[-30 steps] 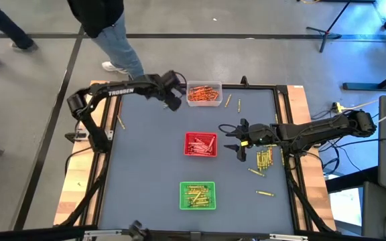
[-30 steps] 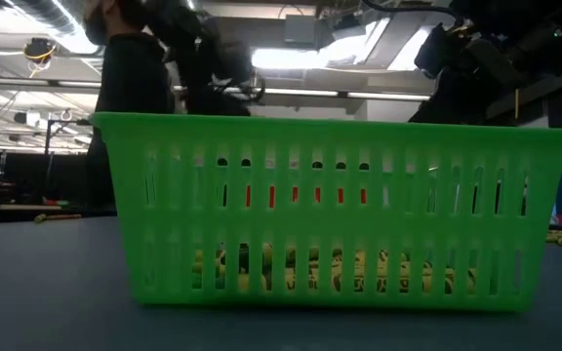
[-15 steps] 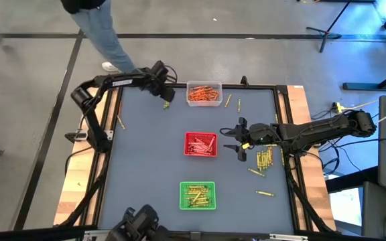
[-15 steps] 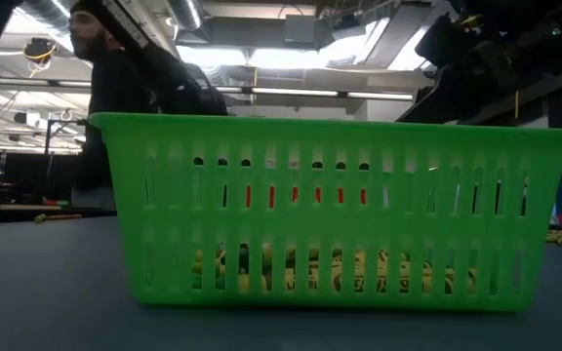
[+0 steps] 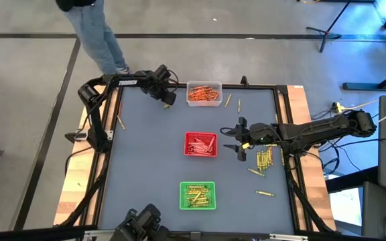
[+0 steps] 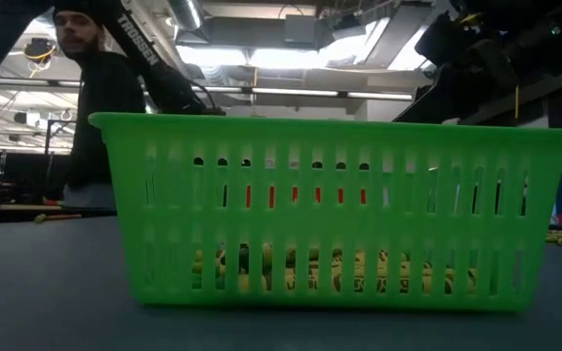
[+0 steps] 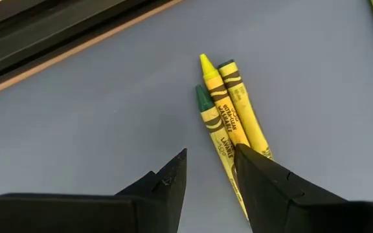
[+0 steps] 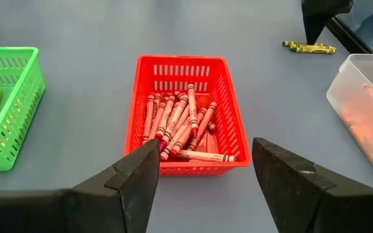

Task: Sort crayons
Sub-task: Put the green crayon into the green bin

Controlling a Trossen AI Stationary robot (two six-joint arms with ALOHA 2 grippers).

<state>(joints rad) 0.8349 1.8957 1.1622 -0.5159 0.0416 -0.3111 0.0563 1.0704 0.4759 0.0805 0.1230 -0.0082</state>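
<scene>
White lettering reading TROSSEN runs along the left arm, and the paper wrappers of the yellow-green crayons under its wrist carry small print that includes the word WASHABLE. The left gripper hovers at the far left of the table, just left of the clear tray of orange crayons; its fingers stand partly apart with nothing between them, right above the two or three yellow-green crayons lying side by side. The right gripper hangs wide open and empty just right of the red tray, which holds red crayons. More yellow-green crayons lie loose near the right edge, others fill the green tray at the near side, which blocks most of the low view. A person stands beyond the far left corner.
</scene>
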